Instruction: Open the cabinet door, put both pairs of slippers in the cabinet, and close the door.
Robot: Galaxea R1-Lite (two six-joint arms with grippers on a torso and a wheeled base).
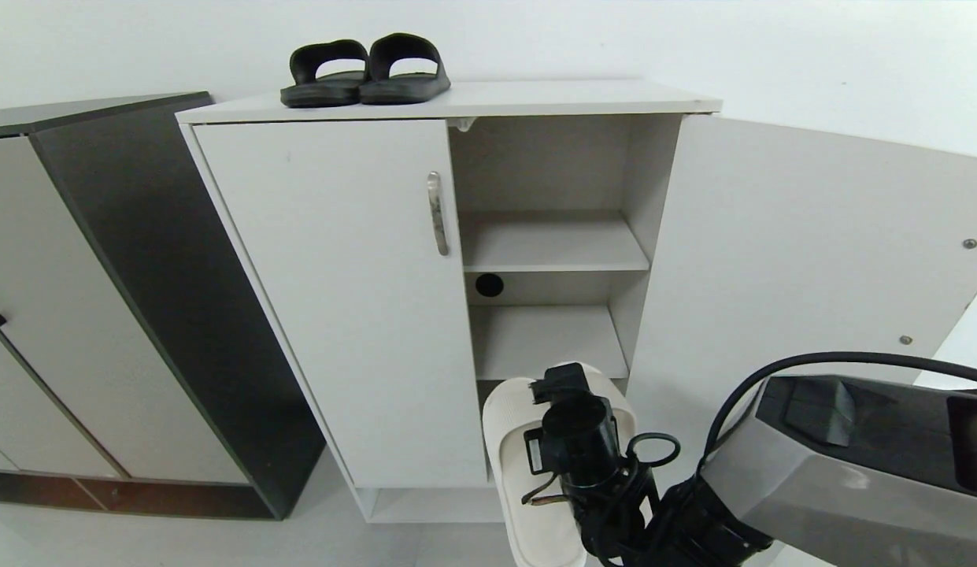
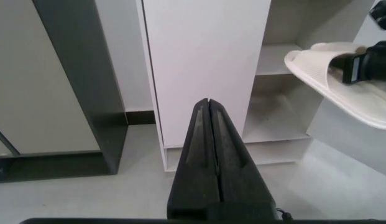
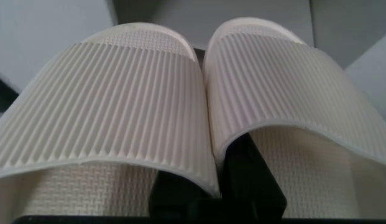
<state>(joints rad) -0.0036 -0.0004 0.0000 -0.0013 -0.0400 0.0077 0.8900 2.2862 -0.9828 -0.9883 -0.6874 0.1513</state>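
- Head view: one white flat-panel cabinet stands against the wall. Its left door is shut and carries one slim metal handle. Its right door is swung wide open.
- Inside, two plain white shelves show, with one round hole in the back panel between them.
- One pair of black slippers, matte slides with broad straps, sits side by side on the cabinet's top, toward its left end.
- One pair of white slippers hangs in front of the lowest part of the opening, held by the right gripper.
- A dark cabinet stands just to the left.
- Left wrist view: the left gripper hovers over the pale floor, facing the shut door. Its two black fingers are pressed flat together and hold nothing.
- Right wrist view: two cream straps with fine ribbing lie edge to edge, over soles with a small embossed pattern. A black finger sits clamped where the two slippers meet.
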